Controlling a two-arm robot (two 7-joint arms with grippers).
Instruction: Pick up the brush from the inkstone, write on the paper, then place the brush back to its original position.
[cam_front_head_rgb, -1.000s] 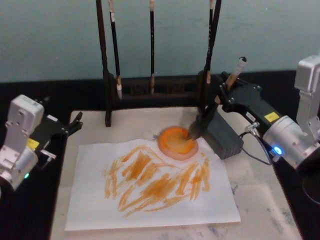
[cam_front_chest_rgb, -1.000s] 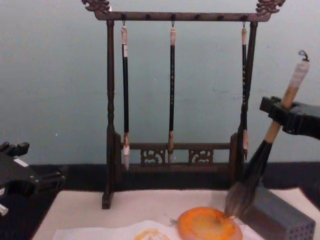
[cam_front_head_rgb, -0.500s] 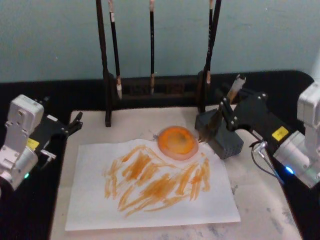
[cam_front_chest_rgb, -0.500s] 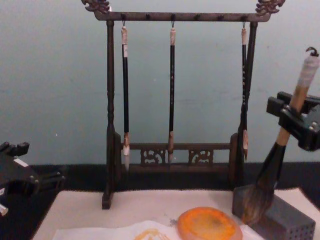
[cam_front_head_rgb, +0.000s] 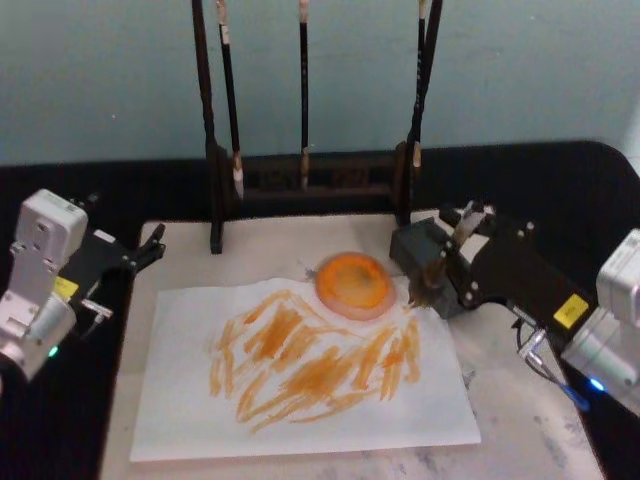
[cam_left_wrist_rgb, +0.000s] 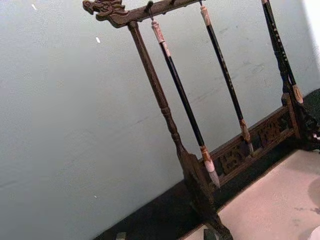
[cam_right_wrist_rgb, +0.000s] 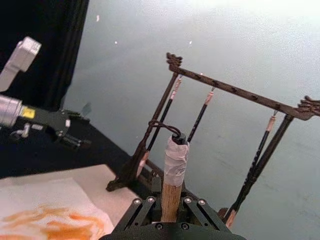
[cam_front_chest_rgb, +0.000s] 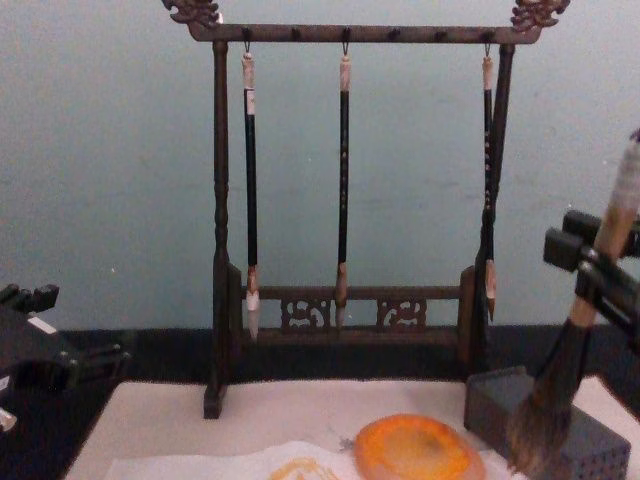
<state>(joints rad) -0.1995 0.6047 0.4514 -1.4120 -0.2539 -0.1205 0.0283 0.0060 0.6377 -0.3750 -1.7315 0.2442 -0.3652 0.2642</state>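
While the right hand reaches in from the right edge of the head view, it is closed around the tan handle of the brush, a little below the white-wrapped end. In the right wrist view the same handle stands up between the black fingers of this hand, with the small loop on top. The brush is nearly upright and leans slightly, with its bushy bristles pointing down. The bristles are just to the right of the inkstone, not over it, and close to the upper right corner of the paper. In the chest view the brush hangs in front of a dark grey block, and its tip is low, near the bottom edge of the frame. I cannot tell if the tip touches the worktop.

The inkstone lies flat at the upper edge of the paper, near the centre of the head view. The paper is covered with many orange strokes below the inkstone.

The left hand is at the left edge of the head view, beside the worktop and well apart from the paper. It holds nothing, and it is open.

Behind the worktop stands a wooden rack with three thin brushes hanging from it.
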